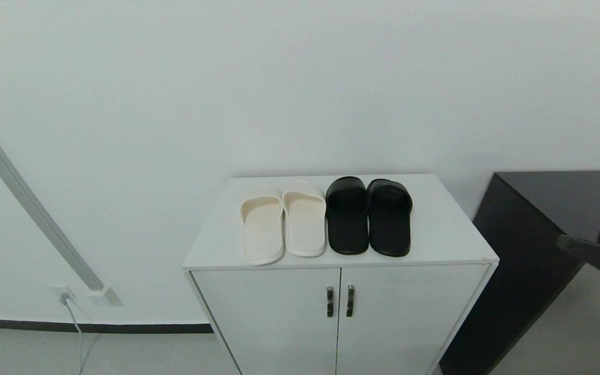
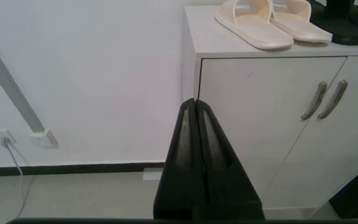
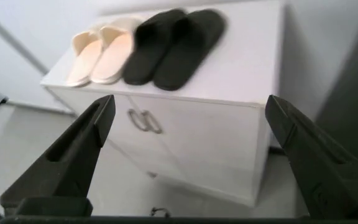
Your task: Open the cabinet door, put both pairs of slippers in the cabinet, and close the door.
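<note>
A white cabinet [image 1: 451, 234] stands against the wall with both doors shut; two dark handles [image 1: 339, 301] meet at the middle. On its top lie a pair of white slippers [image 1: 283, 223] on the left and a pair of black slippers [image 1: 369, 217] on the right, toes toward the wall. My left gripper [image 2: 196, 107] is shut and empty, low and to the left of the cabinet [image 2: 260, 112], with the white slippers [image 2: 272, 22] above it. My right gripper [image 3: 189, 102] is wide open and empty, off the cabinet's right front corner; its fingers [image 1: 599, 256] show at the head view's right edge.
A dark desk [image 1: 539, 219] stands close against the cabinet's right side. On the wall to the left are a slanted grey conduit [image 1: 24, 198] and a socket [image 1: 61, 294] with a cable hanging to the floor. Open floor lies in front of the cabinet.
</note>
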